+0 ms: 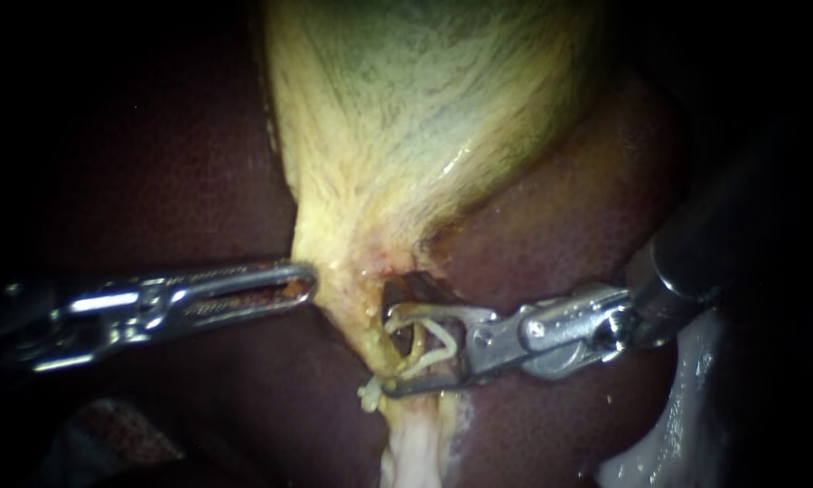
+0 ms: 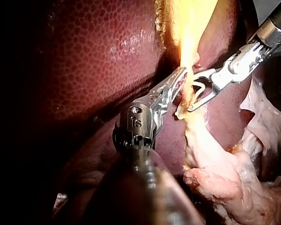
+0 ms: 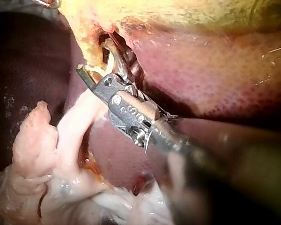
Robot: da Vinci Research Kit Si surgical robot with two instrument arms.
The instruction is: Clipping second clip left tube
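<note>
My right instrument (image 1: pixel 387 351) reached in from the right. Its jaws stood wide apart and carried a pale clip (image 1: pixel 444 339) between them, one arm of the clip against each jaw and its bend back near the hinge. The open mouth faced left and straddled the tube (image 1: pixel 375 348). This was a thin yellowish strand running from the narrow end of the gallbladder (image 1: pixel 425 108) toward the near side, just left of a dark window (image 1: pixel 411 289) in the tissue. One jaw crossed the strand on its far side and the other on its near side, so the tube sat in the mouth at the jaw tips. A small whitish lump (image 1: pixel 368 396) clung to the strand right at the tip of the near jaw; I could not make out what it was.

My left instrument (image 1: pixel 309 282) came in from the left, lying almost level. Its tip touched the left edge of the gallbladder's neck, a little farther away than the clip. Whether it held that tissue or only leaned on it I could not tell. Dark red liver (image 1: pixel 569 226) lay on both sides, and a wet band of pale tissue (image 1: pixel 415 452) trailed from the tube toward the near side.
</note>
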